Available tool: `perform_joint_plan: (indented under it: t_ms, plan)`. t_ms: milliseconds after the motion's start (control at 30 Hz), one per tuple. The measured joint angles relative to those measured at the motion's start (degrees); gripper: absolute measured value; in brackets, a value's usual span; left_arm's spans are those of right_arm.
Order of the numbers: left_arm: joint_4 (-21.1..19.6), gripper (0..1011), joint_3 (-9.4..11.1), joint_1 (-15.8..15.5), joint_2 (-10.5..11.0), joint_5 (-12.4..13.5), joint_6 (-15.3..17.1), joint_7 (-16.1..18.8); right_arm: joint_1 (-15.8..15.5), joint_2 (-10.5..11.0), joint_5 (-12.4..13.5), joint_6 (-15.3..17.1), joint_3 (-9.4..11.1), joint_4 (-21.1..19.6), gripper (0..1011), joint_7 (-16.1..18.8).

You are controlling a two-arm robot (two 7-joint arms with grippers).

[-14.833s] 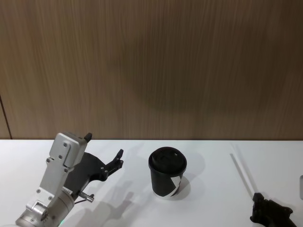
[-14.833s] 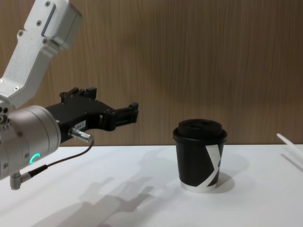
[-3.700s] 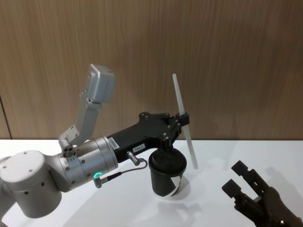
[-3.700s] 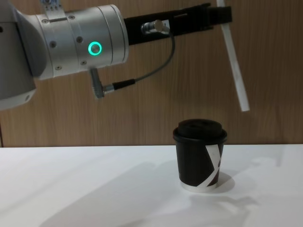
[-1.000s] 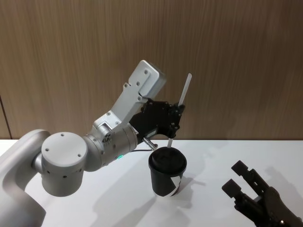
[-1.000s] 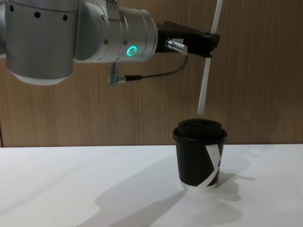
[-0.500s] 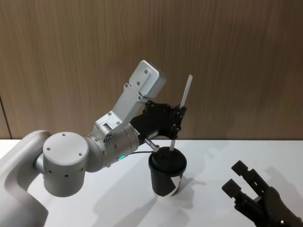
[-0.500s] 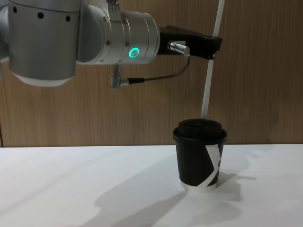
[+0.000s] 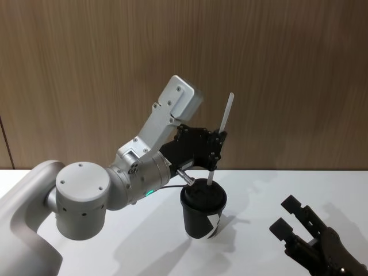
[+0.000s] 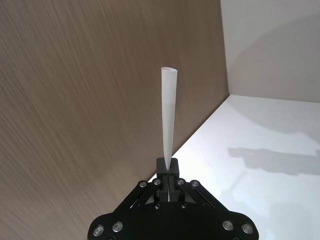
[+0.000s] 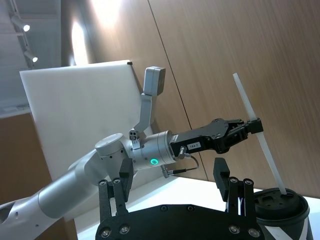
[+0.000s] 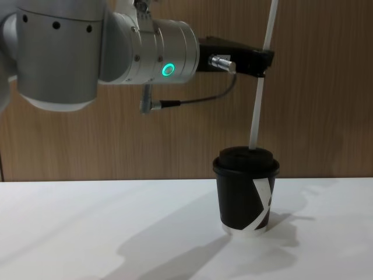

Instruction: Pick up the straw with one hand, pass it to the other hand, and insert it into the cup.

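Observation:
The white straw (image 9: 221, 137) stands nearly upright, tilted slightly, with my left gripper (image 9: 217, 148) shut on its middle. Its lower tip meets the top of the black cup's domed lid (image 9: 204, 194). In the chest view the straw (image 12: 261, 81) runs from the top edge down to the cup (image 12: 246, 191), held by the left gripper (image 12: 265, 58). From the left wrist view the straw (image 10: 168, 115) rises out of the shut fingers (image 10: 165, 170). My right gripper (image 9: 283, 214) rests open and low, to the right of the cup, with nothing in it. The right wrist view looks past the open right gripper (image 11: 172, 175) at the straw (image 11: 255, 135) and the cup (image 11: 280, 220).
The cup stands on a white table (image 9: 115, 253) in front of a wood-panelled wall (image 9: 287, 69). A thin dark cable (image 12: 198, 100) loops under the left wrist. Bare table lies left of the cup and in front of it.
The left gripper has lowered the straw over the last second. Its tip went from hanging a little above the lid to meeting the lid's top. The right gripper has stayed still.

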Motion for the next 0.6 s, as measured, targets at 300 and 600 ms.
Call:
perform_joint_plan:
  t_ms: [300, 600]
  plan:
    - [0.82, 13, -0.31, 0.14, -0.43, 0.43, 0.01, -0.10, 0.00, 0.00, 0.00, 0.00, 0.00, 0.00, 1001, 0.00]
    - [1.75, 13, -0.83, 0.29, -0.85, 0.37, 0.09, -0.80, 0.00, 0.00, 0.00, 0.00, 0.00, 0.00, 1001, 0.00]
